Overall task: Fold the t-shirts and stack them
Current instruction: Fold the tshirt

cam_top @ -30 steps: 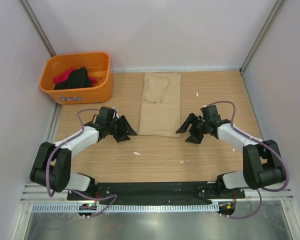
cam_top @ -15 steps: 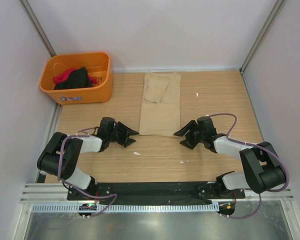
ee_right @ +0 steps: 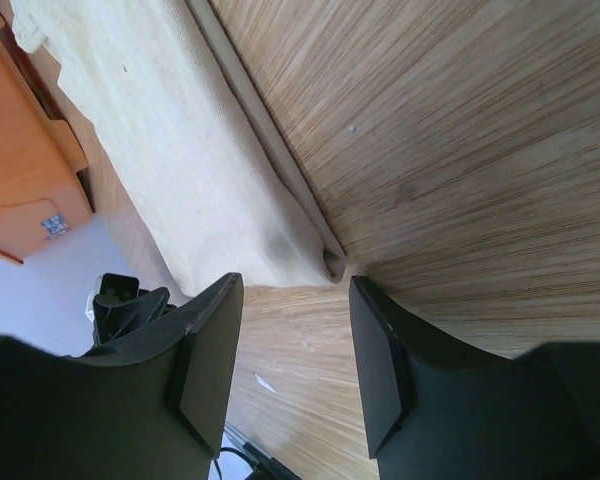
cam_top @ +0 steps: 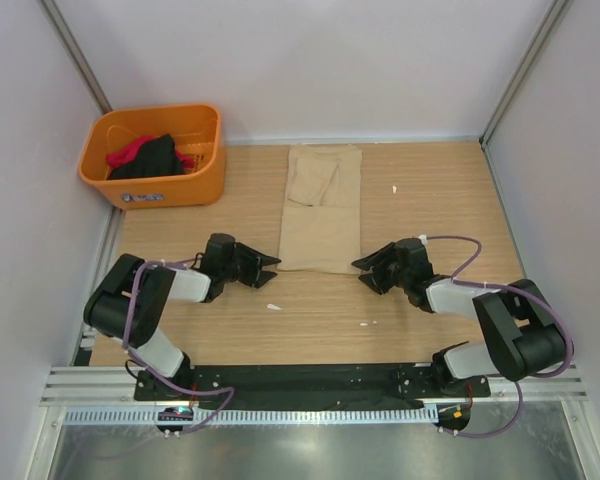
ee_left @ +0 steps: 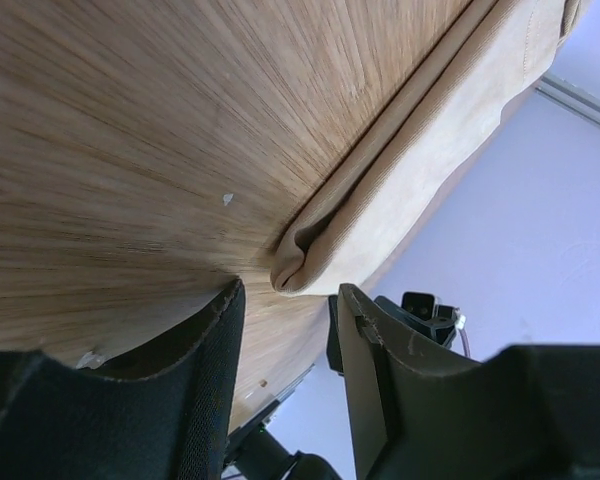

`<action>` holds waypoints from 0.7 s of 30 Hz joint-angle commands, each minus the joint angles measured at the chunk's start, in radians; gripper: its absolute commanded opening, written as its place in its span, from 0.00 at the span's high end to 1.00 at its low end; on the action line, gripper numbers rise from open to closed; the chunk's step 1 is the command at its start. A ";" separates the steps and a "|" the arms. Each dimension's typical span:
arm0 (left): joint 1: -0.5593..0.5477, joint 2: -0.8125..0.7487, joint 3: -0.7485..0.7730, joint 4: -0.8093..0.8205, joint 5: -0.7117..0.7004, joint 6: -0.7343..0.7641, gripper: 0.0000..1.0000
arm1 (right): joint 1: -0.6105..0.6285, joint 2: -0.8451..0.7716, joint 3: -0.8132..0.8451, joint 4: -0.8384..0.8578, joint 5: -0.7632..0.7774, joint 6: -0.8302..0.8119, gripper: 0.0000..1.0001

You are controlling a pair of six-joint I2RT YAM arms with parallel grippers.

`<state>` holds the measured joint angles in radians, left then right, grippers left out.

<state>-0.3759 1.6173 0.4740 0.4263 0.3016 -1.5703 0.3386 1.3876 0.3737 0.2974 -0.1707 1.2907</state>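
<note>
A beige t-shirt [cam_top: 321, 208] lies folded into a long strip on the wooden table, sleeves tucked on top at its far end. My left gripper [cam_top: 270, 264] is open, low on the table, just left of the shirt's near left corner [ee_left: 298, 262]. My right gripper [cam_top: 365, 271] is open, low on the table, just right of the near right corner [ee_right: 330, 264]. Neither gripper holds cloth. In both wrist views the corner lies just beyond the fingertips. More shirts, red and black [cam_top: 150, 156], lie in the orange basket [cam_top: 156, 190].
The orange basket stands at the far left corner. Small white scraps [cam_top: 273, 307] lie on the table near the front and one at the far right [cam_top: 395, 188]. Grey walls close in the table on three sides.
Both grippers have dropped lower and drawn in toward the near corners of the beige shirt. The shirt has not moved.
</note>
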 commanded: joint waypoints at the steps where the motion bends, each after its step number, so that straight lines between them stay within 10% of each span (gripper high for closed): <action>1: -0.023 0.044 -0.003 -0.073 -0.082 -0.011 0.55 | 0.004 -0.004 -0.030 0.025 0.083 0.022 0.47; 21: -0.024 0.136 0.008 -0.044 -0.122 -0.069 0.64 | 0.004 0.062 -0.061 0.075 0.068 0.055 0.50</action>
<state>-0.3992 1.6978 0.5045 0.4969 0.2794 -1.6558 0.3386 1.4208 0.3233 0.4313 -0.1547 1.3685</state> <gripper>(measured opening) 0.361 0.497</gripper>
